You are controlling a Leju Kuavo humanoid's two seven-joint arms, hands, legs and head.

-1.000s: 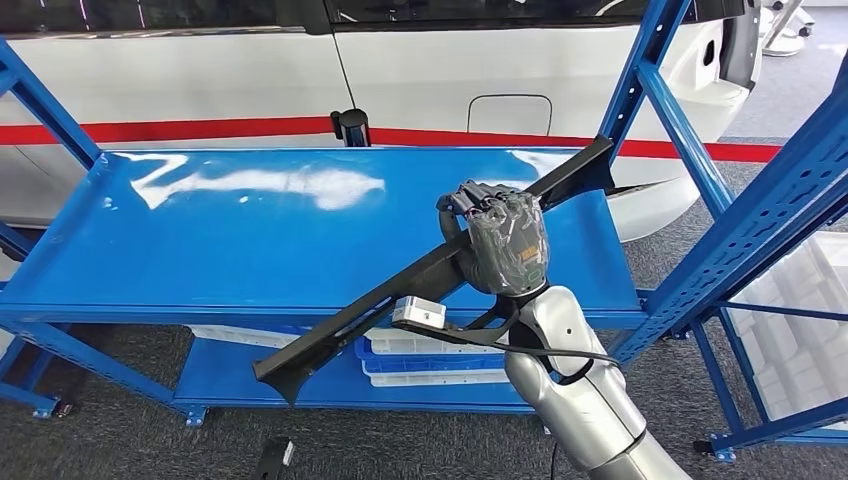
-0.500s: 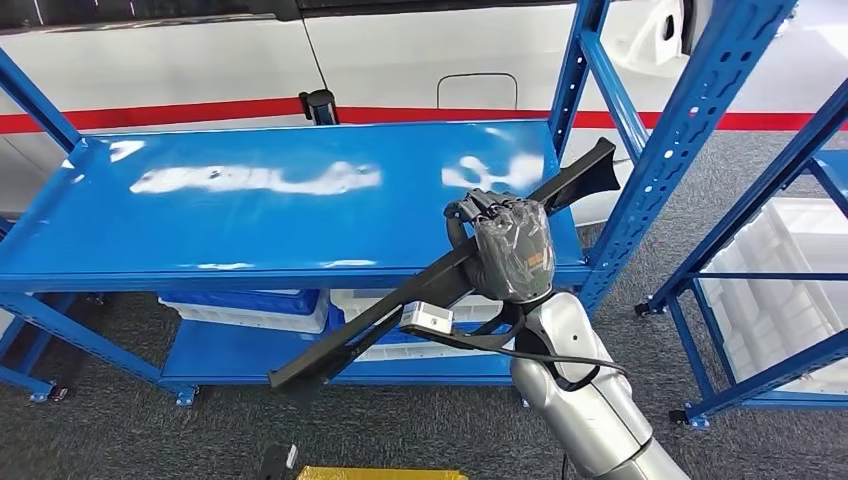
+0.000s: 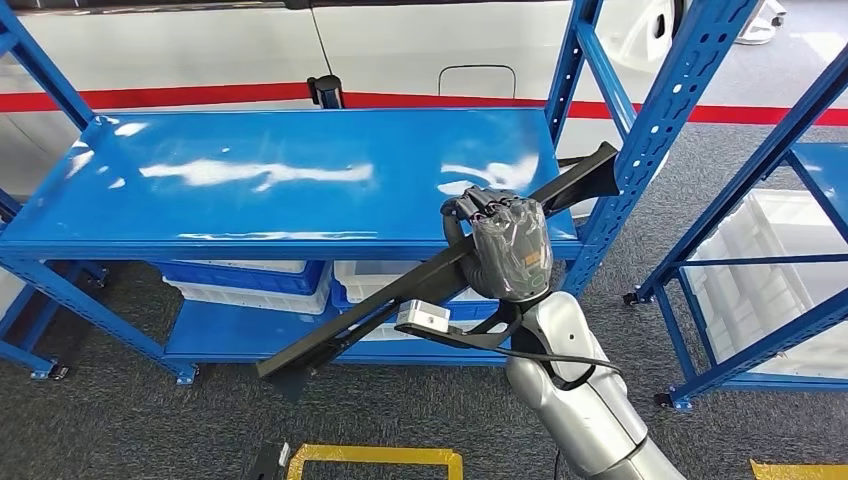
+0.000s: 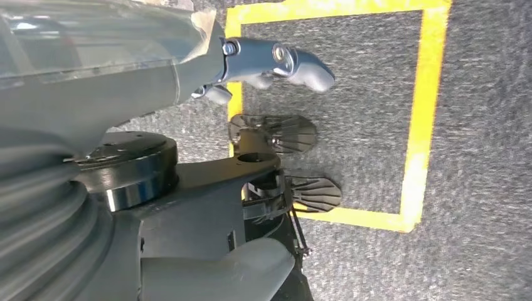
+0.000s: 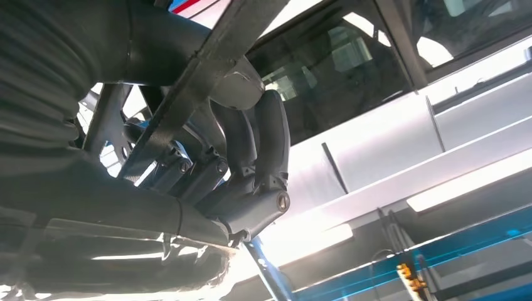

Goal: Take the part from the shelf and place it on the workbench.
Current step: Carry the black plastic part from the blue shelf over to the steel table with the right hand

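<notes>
Right hand [image 3: 508, 248] gripping the long black part [image 3: 400, 298] near its middle, fingers [image 3: 487, 206] curling over the top edge, wrist and silver arm rising from below. Part slanting across the front of the shelf [image 3: 300, 170], lower end hanging out over the grey carpet [image 3: 130, 430], upper forked end reaching up beside the blue upright post [image 3: 650, 140] at the shelf's right corner. Part being held in the air, clear of the shelf's top board, touching nothing but the hand as far as can be told. Small white box [image 3: 421, 316] with a black cable sitting at the wrist just under the part.

In the right wrist view, dark fingers [image 5: 263, 138] wrapping round the flat black bar of the part [image 5: 207, 69], thumb side hidden behind it.

Left hand [image 4: 276, 63] hanging low over the carpet, thumb sticking out with nothing in it; whether the other fingers are spread or curled, impossible to tell.

Yellow tape [image 3: 375, 458] marking a square on the carpet at the robot's feet.

Farther back, white and blue bins [image 3: 290, 285] lying on the lower board of the shelf. Beyond the shelf, a white car [image 3: 420, 50] behind a red barrier belt standing side-on. To the right, a second blue rack [image 3: 780, 250] holding a white bin.
</notes>
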